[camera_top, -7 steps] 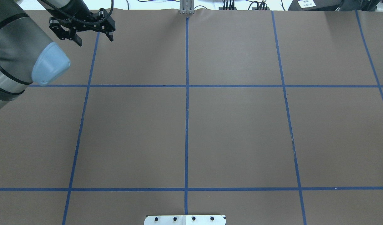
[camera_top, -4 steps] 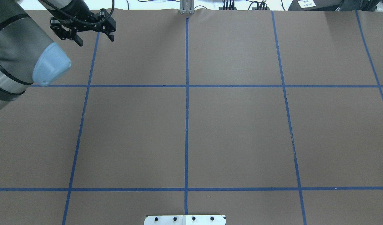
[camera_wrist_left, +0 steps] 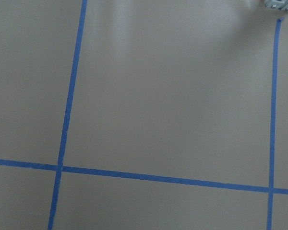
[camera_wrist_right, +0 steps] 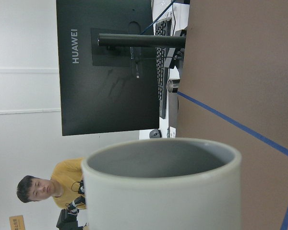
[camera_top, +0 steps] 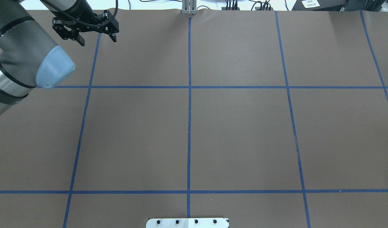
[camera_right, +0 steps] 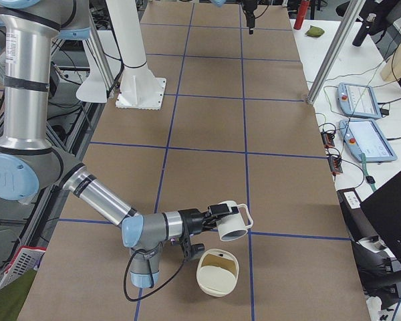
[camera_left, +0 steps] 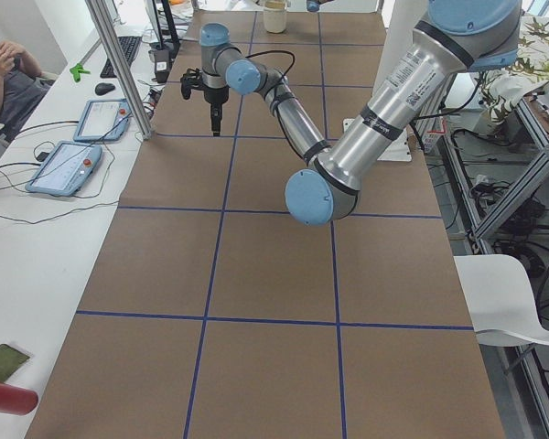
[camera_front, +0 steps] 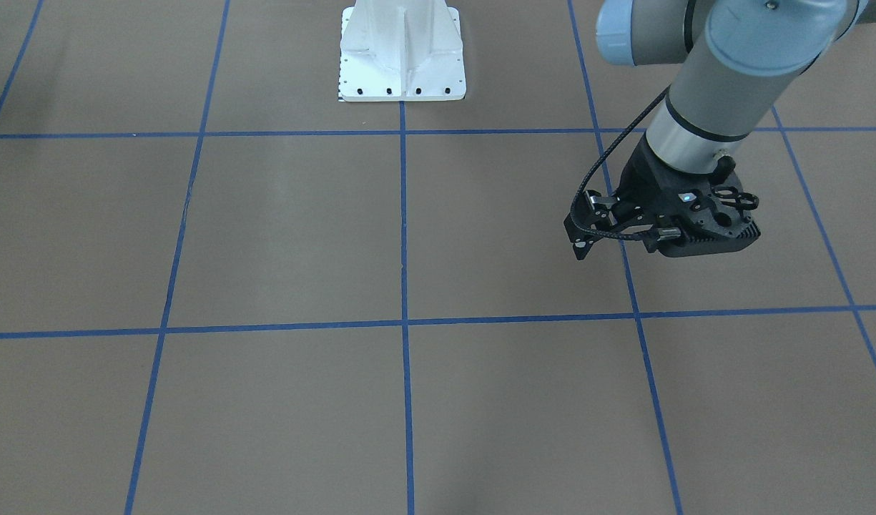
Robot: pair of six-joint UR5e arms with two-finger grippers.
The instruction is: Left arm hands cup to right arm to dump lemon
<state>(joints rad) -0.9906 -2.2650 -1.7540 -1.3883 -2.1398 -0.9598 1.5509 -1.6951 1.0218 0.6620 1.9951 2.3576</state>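
Note:
My left gripper (camera_top: 97,39) is open and empty, high over the far left of the brown table, near a blue tape line. It also shows in the front-facing view (camera_front: 623,247) and in the left view (camera_left: 216,123). The off-white cup (camera_right: 232,224) lies tipped on its side above the table at the tip of my right gripper (camera_right: 214,217). That gripper is holding the cup. The right wrist view shows the cup's rim and dark grey inside (camera_wrist_right: 163,158). I see no lemon.
An off-white bowl (camera_right: 218,272) sits on the table just below the tipped cup. The white robot base (camera_front: 402,50) stands at the table's edge. Metal posts (camera_left: 119,64), tablets (camera_right: 357,100), a monitor (camera_wrist_right: 110,72) and seated people border the table.
My left gripper has kept its place and its elbow has shifted a little to the right. It stays open and empty.

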